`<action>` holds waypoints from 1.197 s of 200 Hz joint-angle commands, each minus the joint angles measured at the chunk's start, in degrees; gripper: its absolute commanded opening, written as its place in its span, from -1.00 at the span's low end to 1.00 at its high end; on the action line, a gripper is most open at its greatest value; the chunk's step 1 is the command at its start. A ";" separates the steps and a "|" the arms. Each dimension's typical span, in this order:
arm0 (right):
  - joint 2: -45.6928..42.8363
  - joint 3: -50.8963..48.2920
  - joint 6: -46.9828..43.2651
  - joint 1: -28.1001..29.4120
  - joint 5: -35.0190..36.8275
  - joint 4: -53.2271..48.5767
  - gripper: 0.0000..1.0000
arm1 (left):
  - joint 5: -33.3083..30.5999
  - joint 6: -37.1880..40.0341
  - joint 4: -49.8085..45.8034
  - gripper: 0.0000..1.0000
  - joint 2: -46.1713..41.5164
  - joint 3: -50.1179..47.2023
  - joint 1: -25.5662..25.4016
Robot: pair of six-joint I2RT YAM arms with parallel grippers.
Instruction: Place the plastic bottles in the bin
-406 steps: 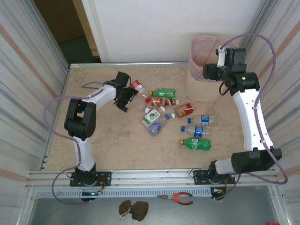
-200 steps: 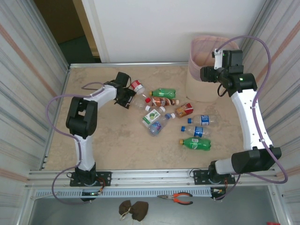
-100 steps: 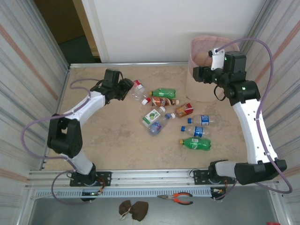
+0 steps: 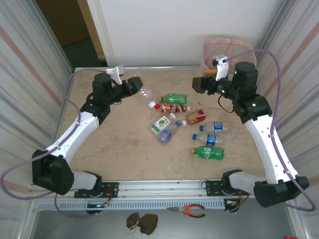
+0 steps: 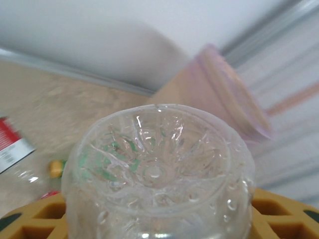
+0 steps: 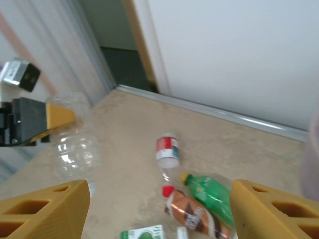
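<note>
left tool [image 4: 133, 83] clamps clear bottle [image 5: 159, 169] — aloft, far-left | right tool [image 4: 198, 83] spread wide, empty — beside bin [image 4: 227, 41] rim

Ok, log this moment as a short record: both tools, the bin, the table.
left tool: shut on a clear bottle, held above the table
right tool: open, empty, close to the bin
bin: upright, far right corner
table: more bottles lying loose mid-table, among them a green bottle
</note>
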 commanded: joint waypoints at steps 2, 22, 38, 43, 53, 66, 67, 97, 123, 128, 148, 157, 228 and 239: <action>-1.93 -0.99 1.28 2.04 -8.19 6.74 0.48 | 13.54 7.06 10.15 -0.04 -2.09 -1.01 0.48; -2.18 -0.99 0.40 4.02 -10.90 7.63 0.50 | 21.15 7.45 16.16 -0.04 -2.05 -0.97 0.40; -2.26 -0.96 1.22 5.14 -12.19 8.88 0.51 | 26.24 8.69 19.38 -0.06 -2.04 -0.16 -0.32; -2.26 -1.03 1.89 5.44 -12.85 9.53 0.51 | 27.72 9.72 19.44 -0.06 -2.11 0.32 -0.82; -2.27 -0.99 3.12 6.02 -14.75 10.74 0.51 | 29.70 12.75 18.44 -0.07 -2.28 1.76 -2.25; -2.29 -0.96 3.73 7.17 -16.66 11.97 0.52 | 32.13 17.50 15.55 -0.07 -2.65 3.78 -4.58; -2.25 -0.89 3.78 7.31 -16.69 12.04 0.52 | 32.27 17.92 15.29 -0.06 -2.70 3.91 -4.77; -2.24 0.43 3.85 9.87 -18.94 13.42 0.53 | 35.96 26.95 8.76 -0.06 -2.83 7.75 -9.51; -2.64 0.85 2.33 11.29 -21.66 13.36 0.57 | 37.67 27.44 9.57 -0.06 -2.58 8.93 -11.17; -2.65 0.85 2.18 11.53 -21.76 13.28 0.58 | 37.96 27.66 9.58 -0.07 -2.53 9.17 -11.42; -2.99 1.12 1.49 12.35 -22.27 12.70 0.60 | 38.40 28.15 9.41 -0.07 -2.49 9.74 -12.10; -3.08 1.12 0.90 12.70 -22.71 12.04 0.60 | 38.33 28.11 9.53 -0.07 -2.53 9.94 -12.33; -6.60 -6.30 -12.24 17.97 -24.20 6.28 0.76 | 36.84 28.87 8.64 -0.04 -3.41 12.34 -13.73; -6.46 -6.70 -11.99 18.60 -23.15 5.73 0.76 | 36.85 29.14 8.40 -0.03 -3.45 12.59 -14.08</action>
